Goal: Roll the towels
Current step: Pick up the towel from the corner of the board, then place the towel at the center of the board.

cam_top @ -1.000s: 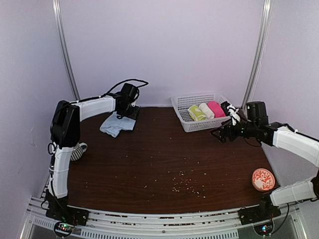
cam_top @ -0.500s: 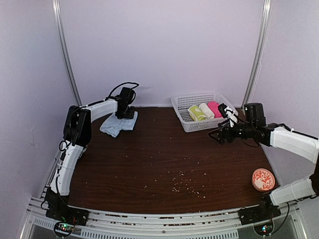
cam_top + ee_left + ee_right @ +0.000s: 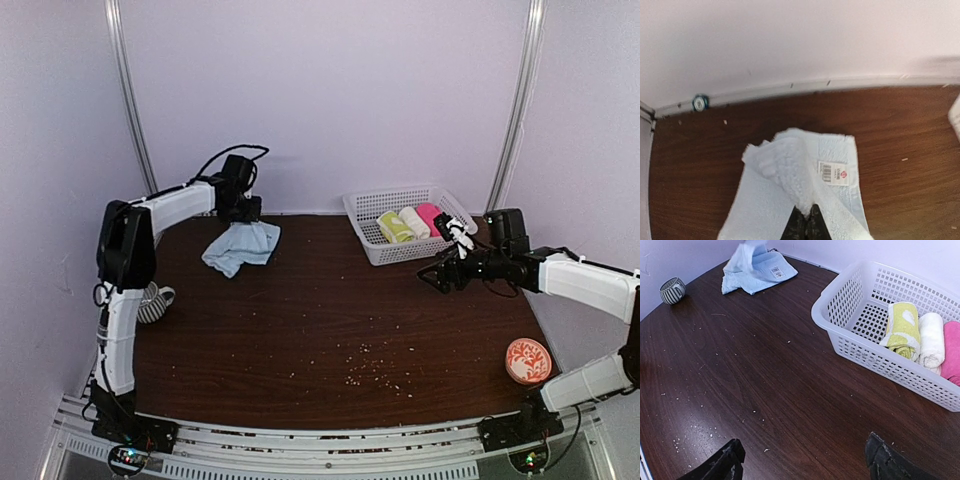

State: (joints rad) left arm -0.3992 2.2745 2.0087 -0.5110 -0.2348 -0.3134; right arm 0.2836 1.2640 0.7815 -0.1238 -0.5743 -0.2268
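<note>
Left wrist view shows the left gripper [image 3: 806, 225] with its jaws pinched together on a raised fold of the plain pale blue cloth towel [image 3: 790, 170], barcode label facing up. The top external view hides that grip but places the towel well left of the white plastic mesh basket [image 3: 400, 252]. The right wrist view shows the right gripper [image 3: 805, 460] with its jaws wide apart, in front of the basket. Inside the basket the rolled yellow-green and white patterned towel [image 3: 901, 330] touches a cream cloth roll [image 3: 931, 340].
</note>
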